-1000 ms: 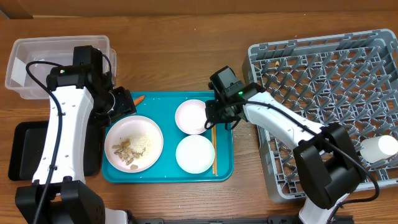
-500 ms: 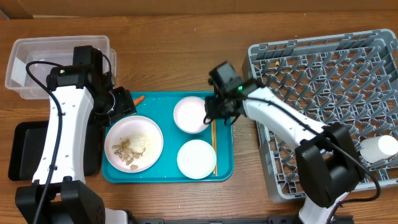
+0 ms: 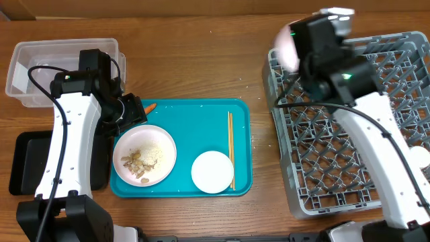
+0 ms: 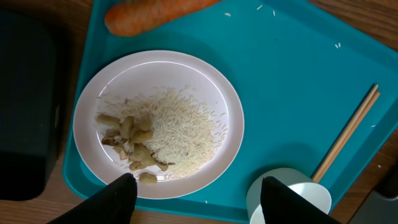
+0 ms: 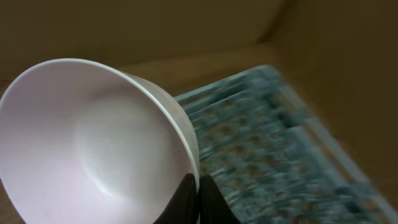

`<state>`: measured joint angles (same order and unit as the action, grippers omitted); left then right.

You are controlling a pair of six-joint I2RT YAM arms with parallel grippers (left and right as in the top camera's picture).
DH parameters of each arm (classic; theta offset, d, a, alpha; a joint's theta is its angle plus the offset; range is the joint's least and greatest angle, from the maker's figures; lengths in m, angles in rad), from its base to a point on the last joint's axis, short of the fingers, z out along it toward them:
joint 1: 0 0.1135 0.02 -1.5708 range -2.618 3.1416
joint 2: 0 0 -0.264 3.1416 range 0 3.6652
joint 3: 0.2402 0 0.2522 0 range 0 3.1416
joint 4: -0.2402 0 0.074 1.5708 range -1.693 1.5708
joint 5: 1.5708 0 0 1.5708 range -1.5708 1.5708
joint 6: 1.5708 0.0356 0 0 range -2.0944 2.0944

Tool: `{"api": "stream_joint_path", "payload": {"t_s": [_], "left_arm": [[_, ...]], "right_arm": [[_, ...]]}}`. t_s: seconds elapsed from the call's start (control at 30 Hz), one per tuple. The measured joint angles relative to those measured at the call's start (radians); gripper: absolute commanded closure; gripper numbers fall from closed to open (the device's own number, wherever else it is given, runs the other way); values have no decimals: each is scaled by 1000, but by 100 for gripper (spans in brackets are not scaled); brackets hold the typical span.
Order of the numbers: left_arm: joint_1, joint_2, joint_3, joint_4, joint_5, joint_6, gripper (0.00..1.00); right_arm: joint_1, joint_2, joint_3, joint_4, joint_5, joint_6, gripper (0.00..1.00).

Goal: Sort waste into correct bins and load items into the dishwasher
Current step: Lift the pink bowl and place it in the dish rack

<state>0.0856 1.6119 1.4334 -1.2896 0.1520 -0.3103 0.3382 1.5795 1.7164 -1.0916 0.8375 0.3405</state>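
Two white bowls show. The first bowl (image 3: 212,171) sits on the teal tray (image 3: 188,114), toward its near right corner. The second bowl (image 5: 93,137) is off the tray, gripped by the right gripper (image 5: 194,186), whose jaws are pinched tight on its rim. From overhead it is a blur above the far left corner of the grey dish rack (image 3: 316,168).

One plate (image 4: 158,124) lies at the tray's left, bearing loose rice (image 4: 180,127) and beige scraps (image 4: 130,146). One carrot (image 4: 155,12) lies at the tray's far left corner, just beyond the plate. The two chopsticks (image 3: 230,149) lie side by side along the tray's right edge, just beside the first bowl.

The left gripper (image 4: 198,186) hovers over the plate's far edge, jaws spread wide and empty.

Two bins stand left of the tray on the wooden surface (image 3: 201,60) — a clear tub (image 3: 64,44) at the far corner and a black tray (image 3: 23,161) nearer, partly hidden by the left arm (image 3: 67,141).
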Motion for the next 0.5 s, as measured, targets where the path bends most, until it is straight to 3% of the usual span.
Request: {"api": "stream_joint_path", "payload": {"t_s": [0.17, 0.5], "left_arm": [[0, 0, 0, 3, 0, 0, 34], [0, 0, 0, 3, 0, 0, 34]], "right_arm": [[-140, 50, -1, 66, 253, 0, 96], [-425, 222, -1, 91, 449, -2, 96]]}}
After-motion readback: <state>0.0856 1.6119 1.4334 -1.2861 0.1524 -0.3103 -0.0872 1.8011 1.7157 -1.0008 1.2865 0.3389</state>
